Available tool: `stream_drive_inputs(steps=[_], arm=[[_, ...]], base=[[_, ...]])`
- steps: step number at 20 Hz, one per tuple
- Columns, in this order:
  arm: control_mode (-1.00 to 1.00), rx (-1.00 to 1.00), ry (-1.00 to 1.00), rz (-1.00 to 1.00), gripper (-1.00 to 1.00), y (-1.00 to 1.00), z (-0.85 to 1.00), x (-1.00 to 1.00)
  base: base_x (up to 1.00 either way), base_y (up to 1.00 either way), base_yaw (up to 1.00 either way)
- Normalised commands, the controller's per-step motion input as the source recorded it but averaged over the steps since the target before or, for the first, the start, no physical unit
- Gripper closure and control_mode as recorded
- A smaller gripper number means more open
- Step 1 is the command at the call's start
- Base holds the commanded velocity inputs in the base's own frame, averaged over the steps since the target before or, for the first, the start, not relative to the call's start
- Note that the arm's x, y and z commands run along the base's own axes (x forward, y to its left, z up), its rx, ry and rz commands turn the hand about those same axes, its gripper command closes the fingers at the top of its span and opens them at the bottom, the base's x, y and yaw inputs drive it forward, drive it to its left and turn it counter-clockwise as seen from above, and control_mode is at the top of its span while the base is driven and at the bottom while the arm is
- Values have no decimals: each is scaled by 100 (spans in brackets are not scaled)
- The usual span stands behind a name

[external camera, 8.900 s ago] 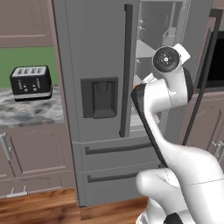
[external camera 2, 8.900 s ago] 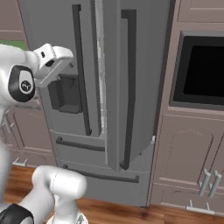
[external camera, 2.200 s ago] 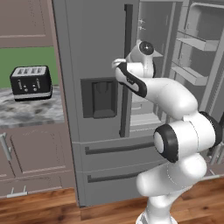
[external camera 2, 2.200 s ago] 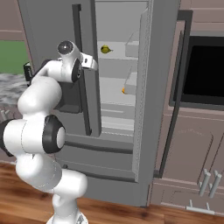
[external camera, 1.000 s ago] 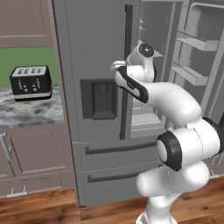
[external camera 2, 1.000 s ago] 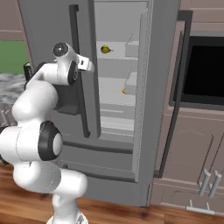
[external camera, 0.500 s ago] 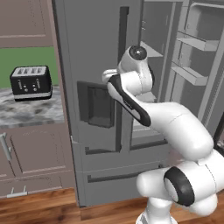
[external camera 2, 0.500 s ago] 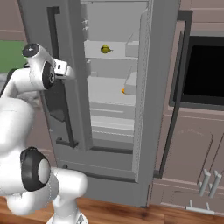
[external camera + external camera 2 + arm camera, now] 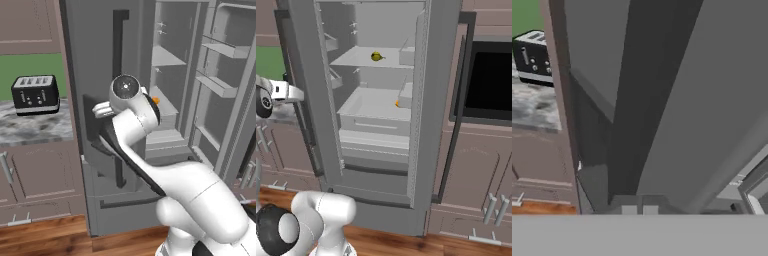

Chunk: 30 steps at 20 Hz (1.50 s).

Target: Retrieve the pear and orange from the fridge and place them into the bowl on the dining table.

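Observation:
The fridge stands with both doors swung open. On an upper shelf lies the yellow-green pear. One shelf lower, the orange peeks out by the right inner wall, and a bit of the orange shows behind my arm. My gripper is shut with nothing held and sits at the left door, close to its long dark handle. From the other side, my gripper is at that door's outer face. In the hand view the gripper points along the handle. The bowl and the dining table are out of view.
A black toaster stands on a marbled counter left of the fridge. The open right door carries shelf bins. A dark built-in oven sits to the fridge's right, with cabinets below and a wooden floor.
The left fridge door has swung much wider open, and my hand has moved left with it. The jaws have closed. The fruits have not moved.

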Motion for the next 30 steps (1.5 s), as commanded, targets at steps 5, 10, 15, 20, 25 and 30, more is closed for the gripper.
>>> stream_drive_inputs(steps=[5, 10, 15, 20, 25, 30], arm=[[-100, -9, 0, 0, -100, 52, 24, -90], [-100, -1, 1, 0, -100, 9, 49, -69], [-100, 27, 0, -8, -100, -65, 16, -37], [-100, 44, 2, -25, -100, -98, 0, 0], [-100, 39, 4, -22, -100, -76, -9, 0], [-100, 39, 12, -10, -100, -41, -8, 3]], base=[[0, 0, 0], [0, 0, 0], [0, 0, 0], [0, 0, 0], [0, 0, 0], [0, 0, 0]])
